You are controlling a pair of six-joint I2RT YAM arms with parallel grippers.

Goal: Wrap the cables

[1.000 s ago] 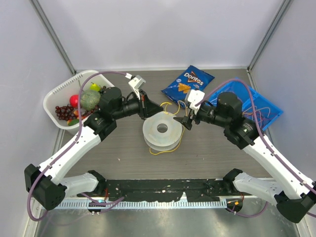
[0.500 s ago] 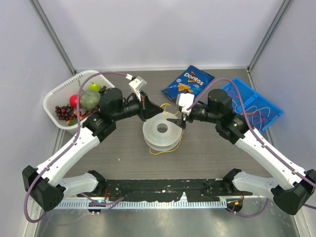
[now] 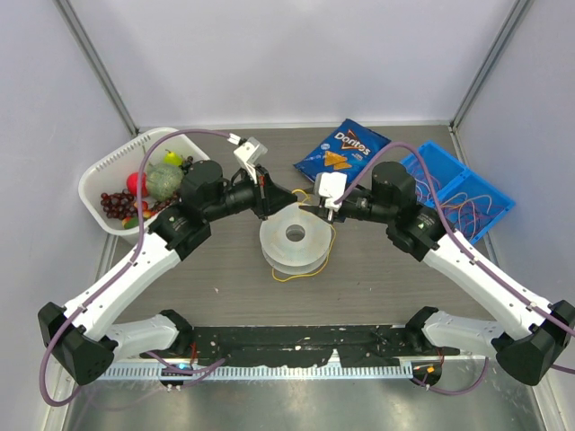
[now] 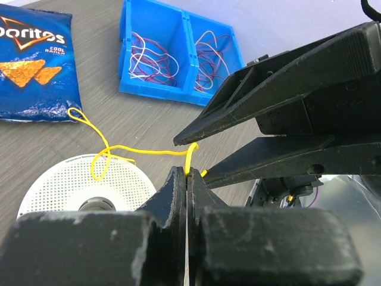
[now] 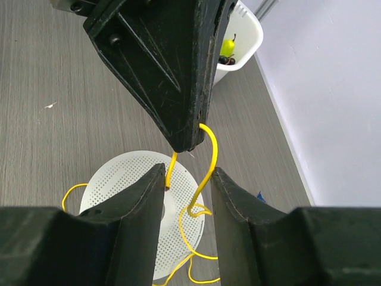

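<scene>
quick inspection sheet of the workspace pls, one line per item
surface: grey wood-grain table
job's things: yellow cable looped over the white spool, with a strand trailing onto the table
clutter: Doritos bag; white basket holding fruit
grippers: left gripper jaws shut on the yellow cable; right gripper jaws open, with cable strands between them
cables: loose wires in the blue bin; mauve hoses along both arms
surroundings: plain pale walls; nothing else seen
</scene>
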